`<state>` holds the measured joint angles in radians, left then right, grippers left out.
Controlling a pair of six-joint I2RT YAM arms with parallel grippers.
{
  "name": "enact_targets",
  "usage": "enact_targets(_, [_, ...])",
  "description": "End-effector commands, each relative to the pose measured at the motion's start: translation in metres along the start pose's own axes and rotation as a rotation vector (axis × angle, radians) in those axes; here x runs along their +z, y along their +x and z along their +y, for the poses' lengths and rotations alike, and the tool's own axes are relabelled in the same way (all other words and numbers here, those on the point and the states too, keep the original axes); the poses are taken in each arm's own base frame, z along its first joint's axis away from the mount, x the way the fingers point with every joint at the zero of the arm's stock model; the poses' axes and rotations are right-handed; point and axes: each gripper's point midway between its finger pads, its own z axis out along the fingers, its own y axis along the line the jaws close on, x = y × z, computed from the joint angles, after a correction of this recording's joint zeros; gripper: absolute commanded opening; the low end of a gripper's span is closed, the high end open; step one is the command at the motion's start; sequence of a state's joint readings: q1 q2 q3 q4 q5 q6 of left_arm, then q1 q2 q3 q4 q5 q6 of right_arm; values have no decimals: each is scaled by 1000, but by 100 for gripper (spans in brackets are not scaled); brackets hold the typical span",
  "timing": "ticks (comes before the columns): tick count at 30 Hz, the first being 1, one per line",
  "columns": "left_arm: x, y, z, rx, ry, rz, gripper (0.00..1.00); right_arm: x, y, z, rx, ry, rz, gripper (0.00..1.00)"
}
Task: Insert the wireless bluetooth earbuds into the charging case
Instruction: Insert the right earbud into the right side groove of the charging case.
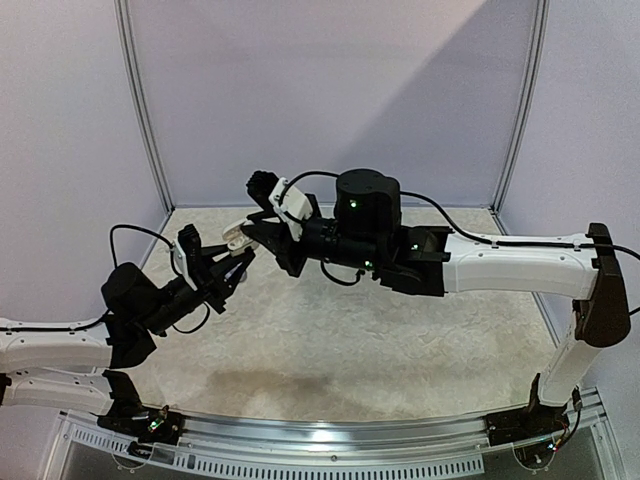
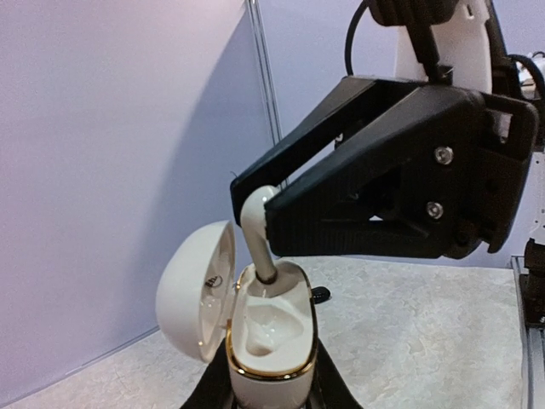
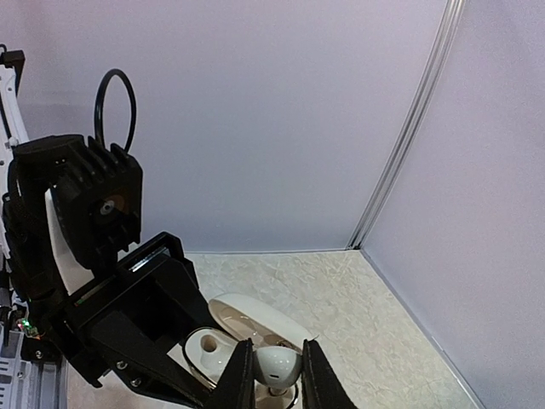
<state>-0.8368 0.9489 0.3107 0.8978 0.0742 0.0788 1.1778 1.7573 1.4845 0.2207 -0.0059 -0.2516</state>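
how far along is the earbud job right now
Done: the charging case is held up in the left pincer, with its lid open. In hand: the right pincer grips a white earbud, whose stem tip is entering the far socket but is not seated. Left: push it home and release it. The near socket looks empty, and no other earbud is in view.

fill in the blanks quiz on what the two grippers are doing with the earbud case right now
The left gripper holds a glossy white charging case with a ___ rim.
Its domed lid is ___.
The right gripper pinches a small glossy ___ stemmed earbud, its stem pointing down into the case.
Missing words: gold, open, white.
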Motion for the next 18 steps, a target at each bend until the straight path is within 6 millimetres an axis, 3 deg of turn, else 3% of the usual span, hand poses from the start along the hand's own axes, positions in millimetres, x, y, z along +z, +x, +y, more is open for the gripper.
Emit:
enact_targets(1, [-1, -4, 0, -4, 3, -16, 0, 3, 5, -6, -27, 40, 15, 0])
enact_targets(12, [0, -6, 1, -1, -4, -21, 0, 5, 29, 4, -58, 0, 102, 0])
enact_targets(18, [-1, -5, 2, -1, -6, -21, 0, 7, 35, 6, -70, -6, 109, 16])
